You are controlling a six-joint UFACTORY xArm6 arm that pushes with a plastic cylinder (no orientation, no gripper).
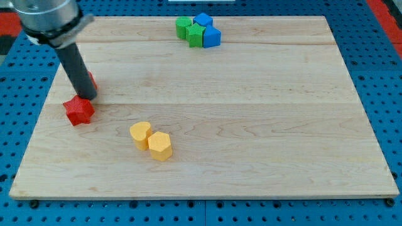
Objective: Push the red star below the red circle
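Note:
The red star (pixel 79 111) lies on the wooden board (pixel 251 125) near the view's left edge. The red circle (pixel 91 80) is just above it, mostly hidden behind the dark rod; only a small red sliver shows to the rod's right. My tip (pixel 88 97) rests at the star's upper right edge, between the star and the circle, touching or nearly touching the star.
Two yellow blocks, a heart (pixel 141 134) and a hexagon (pixel 159 146), sit together below and right of the star. A cluster of green blocks (pixel 189 30) and blue blocks (pixel 208 31) sits at the view's top centre.

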